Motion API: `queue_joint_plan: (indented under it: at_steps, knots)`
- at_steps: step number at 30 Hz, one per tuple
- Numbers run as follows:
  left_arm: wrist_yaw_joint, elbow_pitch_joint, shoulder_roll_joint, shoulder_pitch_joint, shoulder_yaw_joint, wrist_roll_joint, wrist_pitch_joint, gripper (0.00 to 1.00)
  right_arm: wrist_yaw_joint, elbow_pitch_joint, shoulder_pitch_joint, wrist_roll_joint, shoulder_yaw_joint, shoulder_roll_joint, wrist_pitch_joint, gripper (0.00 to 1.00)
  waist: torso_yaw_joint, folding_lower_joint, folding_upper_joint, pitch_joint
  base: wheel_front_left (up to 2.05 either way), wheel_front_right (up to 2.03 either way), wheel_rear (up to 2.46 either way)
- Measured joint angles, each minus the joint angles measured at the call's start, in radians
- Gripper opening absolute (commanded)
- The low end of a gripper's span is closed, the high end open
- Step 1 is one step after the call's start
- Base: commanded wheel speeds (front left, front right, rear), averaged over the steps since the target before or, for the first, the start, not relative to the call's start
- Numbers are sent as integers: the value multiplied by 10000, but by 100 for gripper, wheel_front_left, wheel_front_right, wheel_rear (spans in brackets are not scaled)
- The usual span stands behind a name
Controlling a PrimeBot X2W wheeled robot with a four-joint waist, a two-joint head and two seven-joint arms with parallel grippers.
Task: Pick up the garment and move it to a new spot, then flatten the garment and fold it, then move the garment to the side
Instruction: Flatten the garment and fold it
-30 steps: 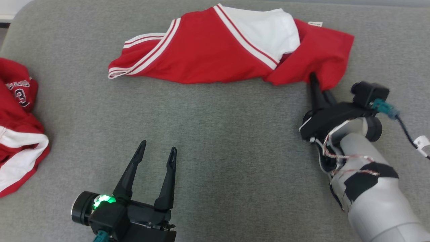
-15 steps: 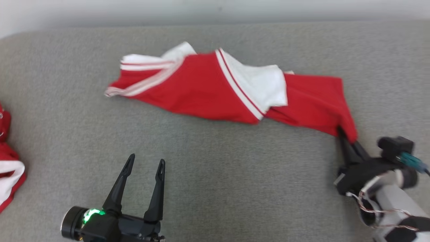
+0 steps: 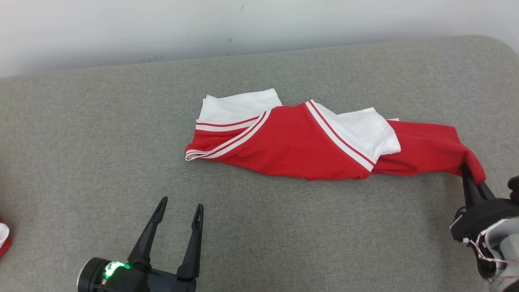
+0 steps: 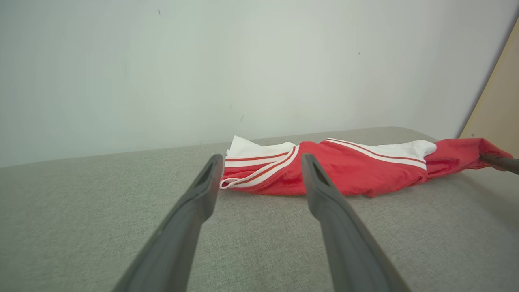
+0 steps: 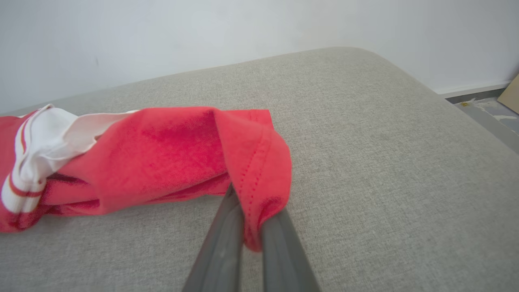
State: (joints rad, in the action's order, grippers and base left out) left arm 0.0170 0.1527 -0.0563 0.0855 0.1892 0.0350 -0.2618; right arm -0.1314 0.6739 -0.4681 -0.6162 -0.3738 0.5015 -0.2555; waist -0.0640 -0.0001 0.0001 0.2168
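A: Check for legible text, numerals or brand marks on the red-and-white garment (image 3: 292,150).

B: None legible. A pale tag (image 3: 394,119) shows at its far edge; any print on it is too small to read.

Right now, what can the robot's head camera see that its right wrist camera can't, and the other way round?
Head view's extras: the open left gripper with two long dark fingers, the whole length of the red and white garment, and a scrap of another red and white cloth at the left edge.
Right wrist view's extras: the grey floor past the rounded end of the grey fabric cushion, and a tan board.
Both share: that cushion, the pale wall, and the right gripper shut on the garment's red corner.
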Motion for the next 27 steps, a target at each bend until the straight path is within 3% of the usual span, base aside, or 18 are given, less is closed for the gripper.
queue_joint_plan:
  at_steps: [5, 6, 8, 14, 20, 27]
  knots:
    - [-36, -38, 4, 2, 36, -23, 0, 100, 0, 1204, -635, 201, 314, -364, -19, 2, -80, 1, 0, -25, 0, 0, 0]
    - [-38, -44, 6, 0, 40, -29, 0, 100, 0, 1411, -750, 268, 435, -428, -42, 26, -98, 1, 0, -42, 0, 0, 0]
    - [-54, -56, 4, -4, 44, -38, 0, 100, 0, 1524, -912, 642, 775, -502, -48, 100, -125, 0, 0, -85, 0, 0, 0]
    - [0, -42, 10, -49, -38, -67, 0, 100, 2, 426, -738, 1927, 1916, -803, -61, 100, -270, 1, 0, -265, 0, 0, 0]
    - [42, -69, 21, -94, -44, 4, 0, 100, 2, -1331, 313, 2846, 2449, -1659, -79, 100, -464, 0, -1, -501, 0, 0, 0]
    - [-174, -646, 35, 412, 192, 188, 0, 100, 2, -1739, 1189, 3080, 2744, -2167, -79, 100, -749, 0, 0, -571, 0, 0, 0]
